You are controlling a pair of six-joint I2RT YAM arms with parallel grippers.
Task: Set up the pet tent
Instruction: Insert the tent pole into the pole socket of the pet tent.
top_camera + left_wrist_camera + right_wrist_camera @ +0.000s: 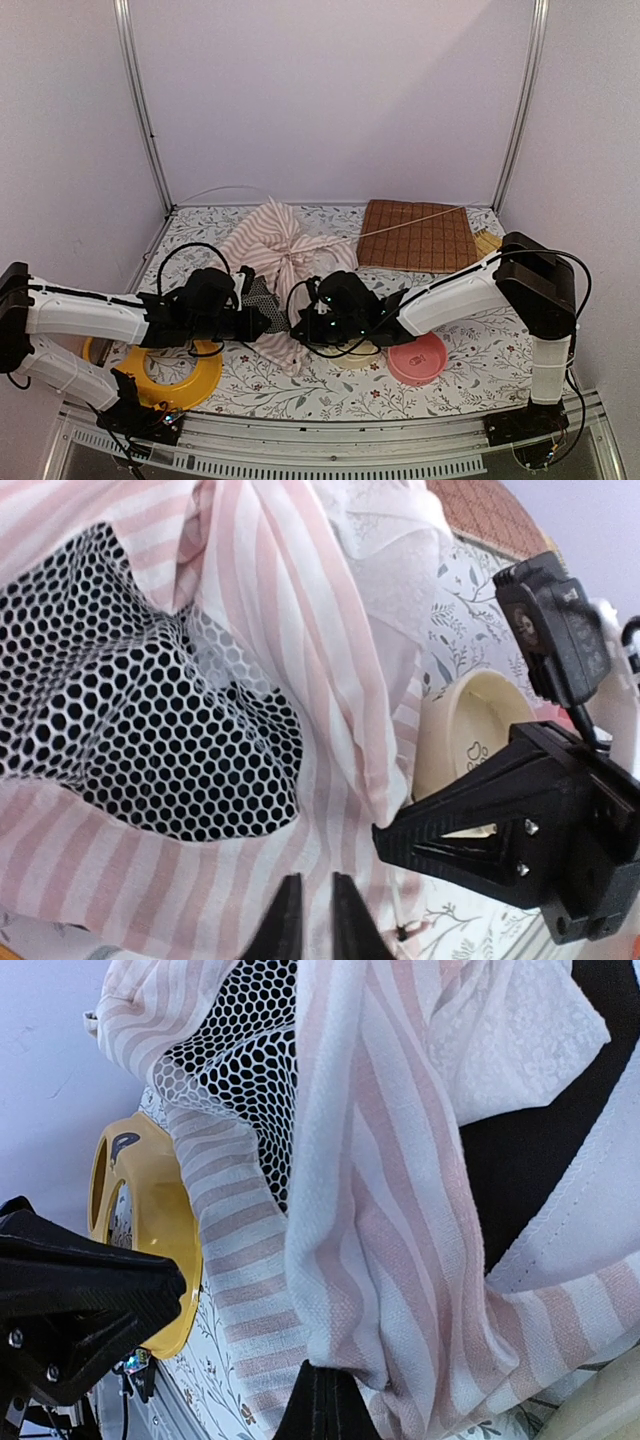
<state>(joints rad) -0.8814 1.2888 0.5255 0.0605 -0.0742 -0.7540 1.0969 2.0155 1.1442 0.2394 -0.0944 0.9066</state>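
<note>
While the pet tent (pixel 285 250) lies bunched between them, the left fingers (pixel 288 928) are slightly parted and the right fingers (pixel 322 1410) pinch its fabric.

You worked inside a small booth. The back wall (pixel 330 100) in front of you was plain and pale lilac, and the side walls (pixel 60 150) had the same colour. Two thin metal posts (pixel 143 110) stood in the back corners, one on your left and one on your right, each leaning outward toward the top. Your table (pixel 300 395) was covered with a white cloth printed with small leaves and flowers. A metal rail (pixel 350 440) ran along its near edge. The light was soft and even, and shadows on the cloth were weak.
</note>
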